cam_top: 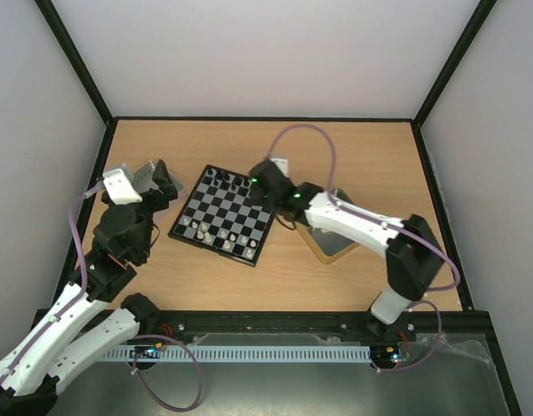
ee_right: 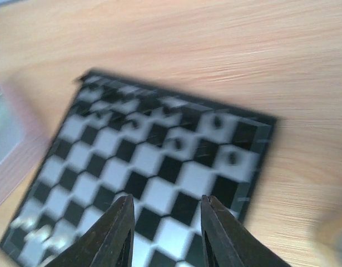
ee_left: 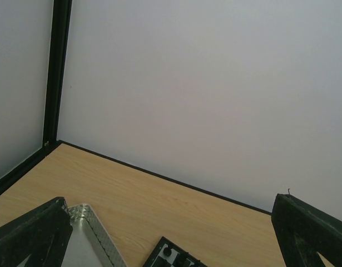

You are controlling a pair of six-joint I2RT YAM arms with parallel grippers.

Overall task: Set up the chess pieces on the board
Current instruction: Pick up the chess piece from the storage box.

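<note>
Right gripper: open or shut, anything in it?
Open and empty. In the right wrist view the right gripper shows a clear gap between its fingers, with only the board visible through it.

A silver metal tray (ee_left: 101, 236) lies on the wooden table (cam_top: 353, 156), white walls (ee_left: 215, 83) behind.

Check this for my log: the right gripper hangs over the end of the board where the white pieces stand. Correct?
The right gripper hangs over the board's end where the black pieces stand; the white pieces are at the opposite end, as the top external view shows.
</note>
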